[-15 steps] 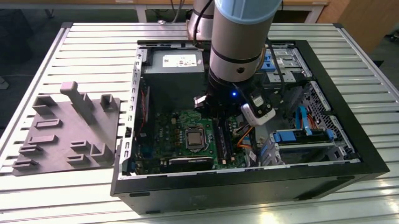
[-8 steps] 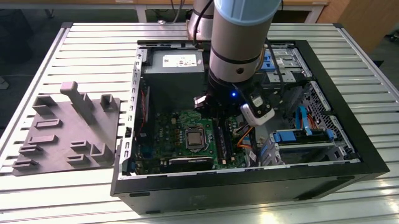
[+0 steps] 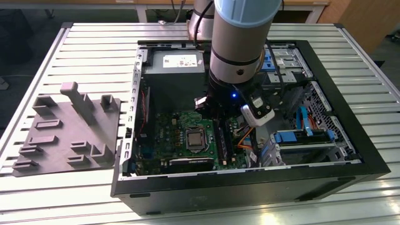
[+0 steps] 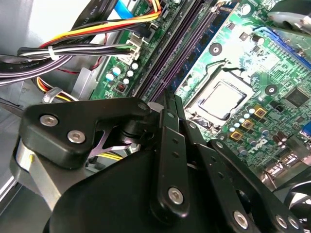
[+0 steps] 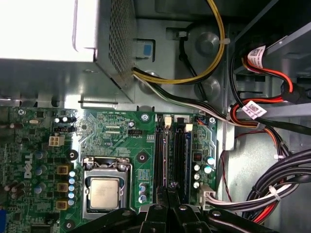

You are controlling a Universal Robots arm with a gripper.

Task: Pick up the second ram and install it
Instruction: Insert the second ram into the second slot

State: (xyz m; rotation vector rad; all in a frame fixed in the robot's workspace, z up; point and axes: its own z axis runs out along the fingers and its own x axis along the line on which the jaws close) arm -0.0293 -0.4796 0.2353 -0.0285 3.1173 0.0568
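Down inside the open black desktop computer case [image 3: 350,166] hangs the black two-fingered gripper [image 5: 168,192], poised over the memory slots of the green motherboard [image 5: 114,133]. In the second wrist view its two narrow fingers [image 4: 167,145] lie side by side, drawn together, their tips at the near end of the long black plastic slot rails [image 4: 170,63]. Whether those tips pinch anything or only press down cannot be made out.

The second ram, a thin dark memory stick [image 5: 167,155], appears edge-on in the first wrist view as a pale narrow strip standing upright among the rails and running straight away from the fingertips. In the exterior view it reads as a dark upright blade [image 3: 222,140] just below the arm's wrist. How deep it sits in its slot is not clear.

Just beside the rails lies the square silver processor in its metal socket frame [image 5: 104,191]. A bundle of yellow, black and red cables [image 5: 214,48] loops across the case wall on the far side of the slots. Outside the case, toward the exterior view's left, the grey moulded holder tray [image 3: 69,131] rests on the slatted metal table [image 3: 93,42].
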